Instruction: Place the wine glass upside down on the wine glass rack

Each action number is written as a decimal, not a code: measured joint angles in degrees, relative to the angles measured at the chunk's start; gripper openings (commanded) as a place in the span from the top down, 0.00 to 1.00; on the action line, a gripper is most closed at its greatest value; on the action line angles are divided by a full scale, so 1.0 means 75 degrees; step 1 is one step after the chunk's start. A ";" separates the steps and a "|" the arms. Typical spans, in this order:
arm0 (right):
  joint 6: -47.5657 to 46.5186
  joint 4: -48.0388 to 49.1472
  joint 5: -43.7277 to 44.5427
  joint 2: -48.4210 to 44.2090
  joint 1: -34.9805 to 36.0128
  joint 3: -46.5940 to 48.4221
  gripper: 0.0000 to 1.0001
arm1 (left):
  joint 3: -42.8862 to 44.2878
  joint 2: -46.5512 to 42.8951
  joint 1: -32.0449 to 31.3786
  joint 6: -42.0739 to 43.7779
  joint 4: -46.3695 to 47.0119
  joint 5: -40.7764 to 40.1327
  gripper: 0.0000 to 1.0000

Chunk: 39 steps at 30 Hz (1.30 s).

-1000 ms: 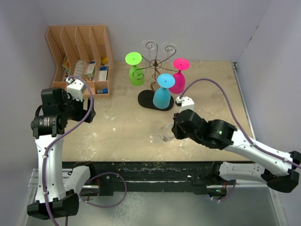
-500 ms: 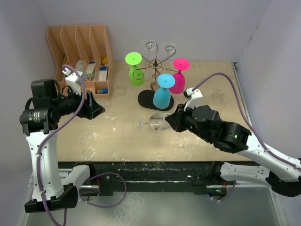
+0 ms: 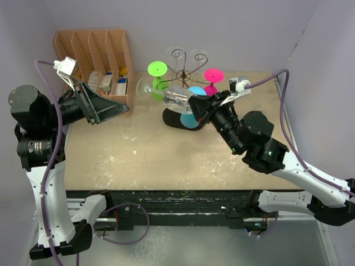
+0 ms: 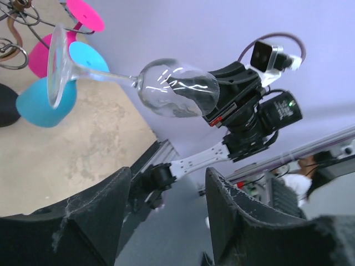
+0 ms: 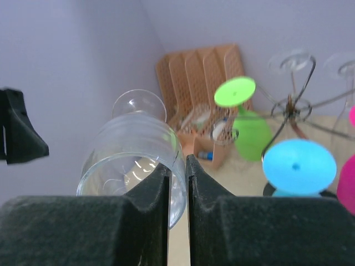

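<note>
Lying nearly level above the table (image 3: 155, 160), the wine glass (image 3: 175, 98) points foot left, bowl right, its rim wall pinched by the right gripper (image 3: 194, 105). It hangs just before the wine glass rack (image 3: 186, 71), whose black base is half hidden. The left gripper (image 4: 167, 174), spread empty, sits well apart beside the organizer (image 3: 94, 50).

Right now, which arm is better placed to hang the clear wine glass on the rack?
Right. The right gripper is shut on the rim of the clear wine glass, holding it in the air close by the wine glass rack. The left gripper is open and empty, off by the peach organizer.
</note>
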 measured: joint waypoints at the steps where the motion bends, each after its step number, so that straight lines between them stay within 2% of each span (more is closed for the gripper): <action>1: -0.0154 0.0385 0.0131 0.0052 0.0003 -0.0012 1.00 | -0.0003 0.0052 0.0000 -0.0393 0.0312 -0.0009 0.42; 4: -0.0571 0.1702 0.0443 0.0245 0.0003 -0.0111 1.00 | -0.0035 0.0297 0.0000 -0.1547 0.1300 -0.0172 0.45; 7: -0.0962 0.3147 0.0694 0.0527 0.0003 -0.0297 1.00 | 0.0047 0.0656 -0.0064 -0.2192 0.1976 -0.0490 0.49; 12: -0.1682 0.5371 0.1003 0.1268 0.0003 -0.0600 1.00 | 0.0825 0.1690 -0.0589 -0.2597 0.2390 -0.1142 0.49; 17: -0.2369 0.7082 0.1087 0.2148 0.0003 -0.0600 1.00 | 0.1020 0.2550 -0.1011 -0.2943 0.2769 -0.1580 0.49; 22: -0.2620 0.8046 0.1078 0.2608 0.0009 -0.0600 1.00 | 0.1836 0.3212 -0.1268 -0.2935 0.2783 -0.1903 0.50; 28: -0.2637 0.8548 0.1032 0.2865 0.0009 -0.0542 1.00 | 0.2535 0.3305 -0.1352 -0.2806 0.2879 -0.2148 0.53; 37: -0.2611 0.8886 0.1000 0.2929 0.0047 -0.0536 1.00 | 0.2567 0.3582 -0.1539 -0.2323 0.2818 -0.2366 0.53; 39: -0.2620 0.8953 0.1003 0.2935 0.0058 -0.0530 1.00 | 0.2567 0.3640 -0.1562 -0.2189 0.2690 -0.2454 0.50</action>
